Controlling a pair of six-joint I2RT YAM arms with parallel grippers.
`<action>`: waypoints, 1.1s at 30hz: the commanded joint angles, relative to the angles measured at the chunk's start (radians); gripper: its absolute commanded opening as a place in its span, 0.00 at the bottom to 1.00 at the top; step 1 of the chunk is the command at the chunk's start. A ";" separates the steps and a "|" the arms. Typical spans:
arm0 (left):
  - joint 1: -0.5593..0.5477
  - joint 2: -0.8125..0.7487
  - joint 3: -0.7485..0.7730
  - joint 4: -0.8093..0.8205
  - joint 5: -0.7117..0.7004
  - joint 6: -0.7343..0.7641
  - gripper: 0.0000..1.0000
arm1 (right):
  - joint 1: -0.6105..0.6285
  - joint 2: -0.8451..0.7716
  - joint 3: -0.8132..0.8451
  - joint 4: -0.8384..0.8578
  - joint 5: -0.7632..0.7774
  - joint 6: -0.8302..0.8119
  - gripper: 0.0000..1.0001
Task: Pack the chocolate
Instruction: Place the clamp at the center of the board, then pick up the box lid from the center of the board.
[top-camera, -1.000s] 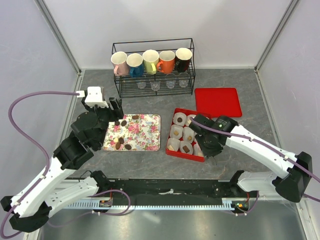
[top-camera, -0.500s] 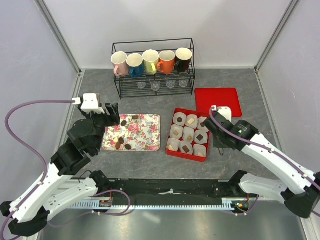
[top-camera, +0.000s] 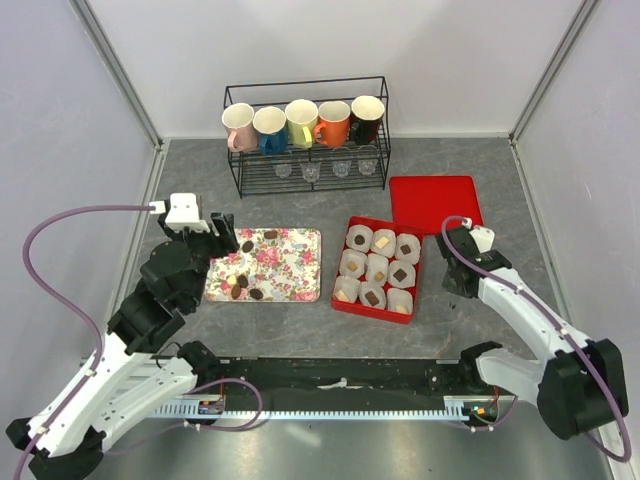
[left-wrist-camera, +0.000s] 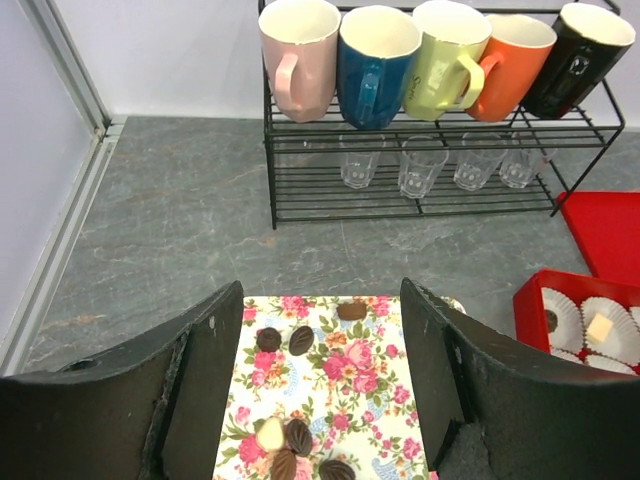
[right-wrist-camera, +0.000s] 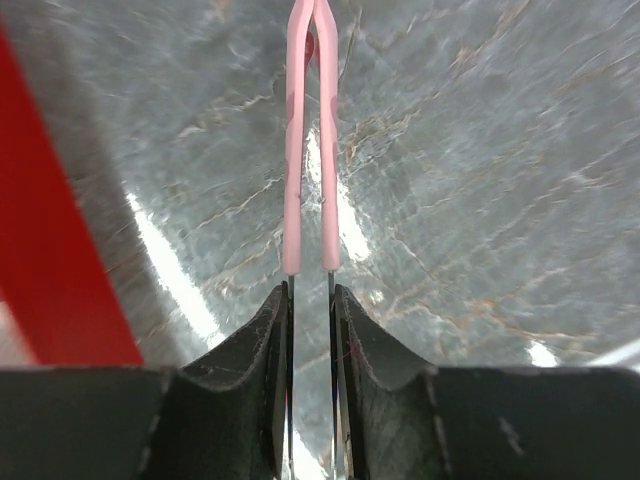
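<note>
Chocolate (top-camera: 240, 283) lies scattered, mostly dark, on the floral tray (top-camera: 300, 272). More pieces sit singly in paper cups (top-camera: 377, 267) inside the red box (top-camera: 372, 312) to the tray's right. The left gripper (left-wrist-camera: 321, 292) hangs over the tray's far-left part, jaws wide with nothing between them. The right gripper (right-wrist-camera: 310, 300), right of the box, clamps pink tweezers (right-wrist-camera: 293, 150), whose arms run narrow and meet at the tips over bare table (right-wrist-camera: 480, 150).

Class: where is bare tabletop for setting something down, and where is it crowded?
Bare: left of the mug rack; between rack and floral tray; behind the red lid. Crowded: the narrow gap between tray and red box.
</note>
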 joint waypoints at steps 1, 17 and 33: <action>0.074 -0.012 -0.025 0.032 0.101 -0.031 0.71 | -0.067 0.043 -0.072 0.175 -0.092 -0.014 0.22; 0.175 -0.038 -0.058 0.039 0.216 -0.071 0.70 | -0.138 0.057 -0.087 0.191 -0.114 -0.010 0.63; 0.178 -0.041 -0.067 0.041 0.236 -0.076 0.70 | -0.188 0.140 0.233 0.184 -0.058 -0.207 0.75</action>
